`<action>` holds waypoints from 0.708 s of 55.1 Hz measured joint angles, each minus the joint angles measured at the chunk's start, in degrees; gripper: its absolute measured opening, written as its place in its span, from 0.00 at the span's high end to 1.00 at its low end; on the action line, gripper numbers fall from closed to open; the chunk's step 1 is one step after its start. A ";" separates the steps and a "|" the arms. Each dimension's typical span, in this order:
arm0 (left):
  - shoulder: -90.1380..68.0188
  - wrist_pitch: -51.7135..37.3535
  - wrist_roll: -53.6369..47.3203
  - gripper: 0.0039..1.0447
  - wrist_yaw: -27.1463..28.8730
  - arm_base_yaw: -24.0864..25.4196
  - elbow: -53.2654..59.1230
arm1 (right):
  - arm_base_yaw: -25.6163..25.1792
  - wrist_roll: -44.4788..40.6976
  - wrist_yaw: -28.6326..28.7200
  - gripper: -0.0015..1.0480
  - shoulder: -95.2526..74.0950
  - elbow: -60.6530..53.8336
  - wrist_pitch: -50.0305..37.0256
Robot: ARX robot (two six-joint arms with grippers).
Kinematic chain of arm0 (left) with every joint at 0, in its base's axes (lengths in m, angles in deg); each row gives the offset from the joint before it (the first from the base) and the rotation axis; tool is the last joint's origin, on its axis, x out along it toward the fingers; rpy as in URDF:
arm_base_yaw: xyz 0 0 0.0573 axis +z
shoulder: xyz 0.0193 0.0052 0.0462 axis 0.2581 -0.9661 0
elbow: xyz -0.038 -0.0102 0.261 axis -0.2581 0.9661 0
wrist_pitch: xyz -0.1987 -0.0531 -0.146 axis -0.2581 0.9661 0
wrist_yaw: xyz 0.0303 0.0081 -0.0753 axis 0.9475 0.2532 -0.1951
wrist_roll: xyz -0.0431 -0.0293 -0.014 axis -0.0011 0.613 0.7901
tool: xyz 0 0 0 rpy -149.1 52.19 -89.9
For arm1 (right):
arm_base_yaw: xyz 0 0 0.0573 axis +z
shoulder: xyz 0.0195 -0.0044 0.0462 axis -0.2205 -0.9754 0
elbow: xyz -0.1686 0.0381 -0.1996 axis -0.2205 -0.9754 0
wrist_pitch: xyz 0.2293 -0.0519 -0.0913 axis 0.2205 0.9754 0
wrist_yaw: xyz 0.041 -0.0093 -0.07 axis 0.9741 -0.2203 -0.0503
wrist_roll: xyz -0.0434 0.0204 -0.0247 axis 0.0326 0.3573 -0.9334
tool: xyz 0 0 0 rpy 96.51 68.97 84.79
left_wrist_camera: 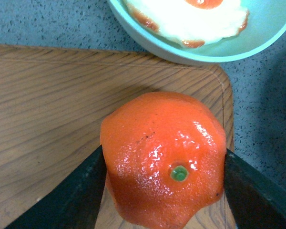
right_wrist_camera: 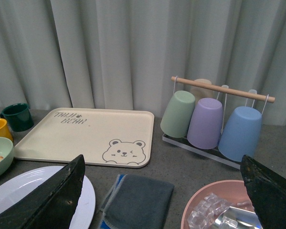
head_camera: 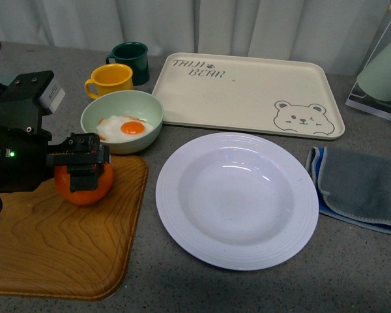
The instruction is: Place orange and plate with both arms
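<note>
The bright orange rests on the wooden board at the left, with my left gripper shut on it from above. In the left wrist view the orange shows its green stem dot, and both black fingers press its sides. The white ribbed plate lies in the middle of the table, to the right of the board. My right gripper is open and holds nothing, held level well above the table, away from the plate.
A pale green bowl with a fried egg stands behind the board. Behind it are a yellow mug and a green mug. A bear tray lies at the back, a grey cloth at the right. A cup rack and a pink bowl stand further right.
</note>
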 joint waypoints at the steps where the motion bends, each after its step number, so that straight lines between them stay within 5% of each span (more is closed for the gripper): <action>1: 0.11 0.00 0.00 0.41 -0.02 -0.09 0.02 | 0.00 0.00 0.00 0.09 0.00 0.00 0.00; 12: 5.16 0.42 0.26 0.54 -1.22 -4.26 0.20 | 0.00 0.00 0.00 0.09 0.00 0.00 0.00; 39: -0.61 0.02 7.04 0.55 0.68 -22.14 -7.15 | 0.00 0.00 0.00 0.09 0.00 0.00 0.00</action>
